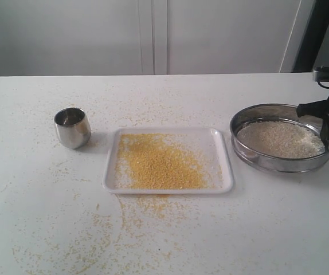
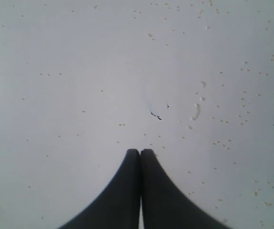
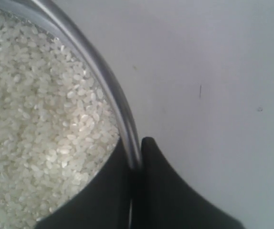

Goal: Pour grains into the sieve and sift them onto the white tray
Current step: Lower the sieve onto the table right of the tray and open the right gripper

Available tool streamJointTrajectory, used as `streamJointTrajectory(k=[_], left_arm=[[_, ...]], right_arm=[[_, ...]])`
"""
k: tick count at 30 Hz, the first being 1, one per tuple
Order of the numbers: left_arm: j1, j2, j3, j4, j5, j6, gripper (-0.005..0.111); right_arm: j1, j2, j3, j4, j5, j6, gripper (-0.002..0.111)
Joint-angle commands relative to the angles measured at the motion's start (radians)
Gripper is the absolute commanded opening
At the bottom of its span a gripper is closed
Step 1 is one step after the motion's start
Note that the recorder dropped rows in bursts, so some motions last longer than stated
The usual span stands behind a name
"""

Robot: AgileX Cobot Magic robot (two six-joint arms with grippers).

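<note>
**Sieve set down right of the tray, its rim pinched in my right gripper**

My right gripper [image 1: 328, 127] is closed on the rim of the sieve [image 1: 279, 165], one finger inside the steel wall and one outside. In the exterior view the grip is on the sieve's right-hand side. The sieve sits beside the white tray [image 1: 213, 139], near its right edge but not over it. It looks to be resting on the table [image 1: 267, 229], though I cannot be sure its base is fully down. Only white grains [image 1: 279, 139] lie in it. The yellow grains [image 1: 161, 163] are spread across the tray, with more scattered on the table around it, so I judge the sifting mostly done.

Any next move turns on one thing: the tray lies to my left, across the whole width of the sieve from my grip. The sieve is round and has no long axis, while the tray's long side runs left to right. My left gripper [image 2: 140, 153] has its fingers pressed together over bare table, holding nothing. The cup [image 1: 73, 127] stands upright on that side of the tray, well apart from the sieve.
</note>
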Motion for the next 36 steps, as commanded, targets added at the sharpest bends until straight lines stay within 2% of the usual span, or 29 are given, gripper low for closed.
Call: streamJointTrajectory(k=[1, 31, 34, 35, 36], left_arm=[[0.002, -0.011, 0.003, 0.005, 0.009, -0.005, 0.000], [0.002, -0.011, 0.003, 0.005, 0.009, -0.005, 0.000], [0.002, -0.011, 0.003, 0.005, 0.009, -0.005, 0.000], [0.002, -0.011, 0.003, 0.005, 0.009, -0.005, 0.000], [0.002, -0.011, 0.003, 0.005, 0.009, -0.005, 0.000]], right_arm=[[-0.006, -0.014, 0.029, 0.023, -0.091, -0.009, 0.000], [-0.006, 0.018, 0.088, 0.021, -0.157, -0.085, 0.000], [-0.006, 0.018, 0.088, 0.019, -0.144, -0.104, 0.009], [-0.006, 0.018, 0.088, 0.019, -0.140, -0.104, 0.019], [-0.006, 0.018, 0.088, 0.019, -0.138, -0.104, 0.023]])
